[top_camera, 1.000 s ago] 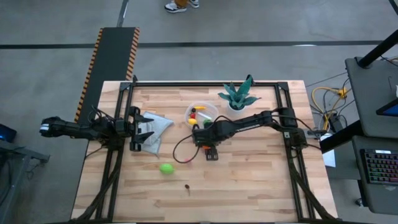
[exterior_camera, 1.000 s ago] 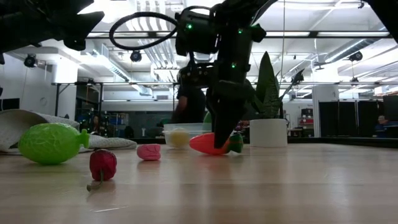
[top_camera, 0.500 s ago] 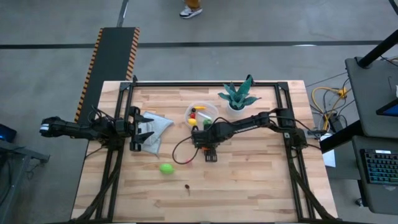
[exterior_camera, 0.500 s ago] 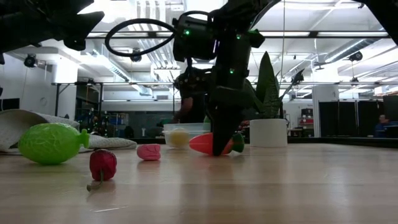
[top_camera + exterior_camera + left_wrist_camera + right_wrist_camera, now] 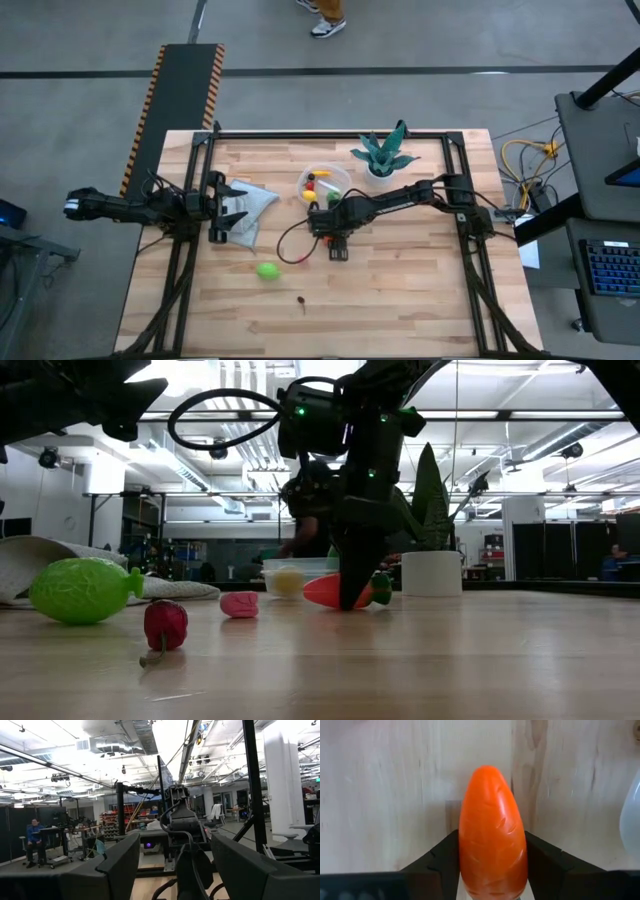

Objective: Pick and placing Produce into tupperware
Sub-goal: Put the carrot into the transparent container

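Note:
The orange carrot (image 5: 492, 835) lies on the table beside the clear bowl (image 5: 324, 183), its green top (image 5: 380, 588) pointing toward the plant side. My right gripper (image 5: 320, 216) stands over it, shut on its sides. The bowl holds a lemon (image 5: 288, 582) and other small bits. A green lime (image 5: 267, 270), a red strawberry (image 5: 165, 625) and a pink bit (image 5: 240, 604) rest on the wood. My left gripper (image 5: 236, 210) waits open over the blue-grey cloth (image 5: 250, 205) at the table's left. My right gripper pinches the carrot between its two fingers (image 5: 442, 860), one on each long side of the body (image 5: 470, 855). The fingers come from above, pointing down, across the carrot (image 5: 325, 592). The carrot lies level with its underside on the table.
The teal spiky plant in a white pot (image 5: 382, 155) stands just behind the right arm, next to the bowl. A black cable (image 5: 290, 240) loops above the table near the gripper. The near half of the table (image 5: 400, 300) is bare wood apart from the lime and strawberry.
My right gripper has come down a little over the carrot and shifted slightly toward the table's left. The carrot has stayed on the table.

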